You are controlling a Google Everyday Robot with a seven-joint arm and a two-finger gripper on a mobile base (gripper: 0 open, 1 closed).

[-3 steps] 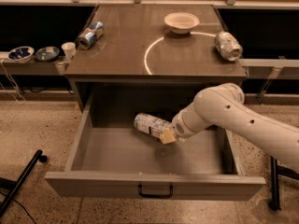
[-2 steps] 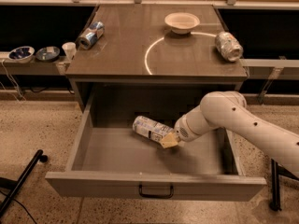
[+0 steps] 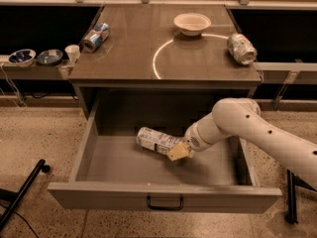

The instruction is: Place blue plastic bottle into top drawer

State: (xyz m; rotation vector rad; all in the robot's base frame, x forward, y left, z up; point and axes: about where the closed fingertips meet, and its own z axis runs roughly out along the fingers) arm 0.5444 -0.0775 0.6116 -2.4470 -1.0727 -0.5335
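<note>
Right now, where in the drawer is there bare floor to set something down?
Drawer: bare floor on the left, between the left wall and the bottle, and a strip along the front panel. Crowded at centre-right: the gripper sits at the bottle's right end, and the arm hangs over the right side.

On the brown tabletop (image 3: 129, 58) a white bowl (image 3: 191, 23) stands at upper centre, touching a thin white arc (image 3: 154, 62) marked on the surface, with a blue and silver can (image 3: 96, 36) on its side toward the upper left and a silvery patterned can (image 3: 241, 48) on its side at the upper right. At the far left a low shelf (image 3: 29, 72) carries two blue bowls (image 3: 22, 57) (image 3: 50, 56) and a small white cup (image 3: 73, 52) – all in a row. Speckled floor (image 3: 39, 133) fills the lower frame, a black bar (image 3: 22, 192) slanting across its lower left corner – the gripper (image 3: 179, 151) sits just below frame centre.
</note>
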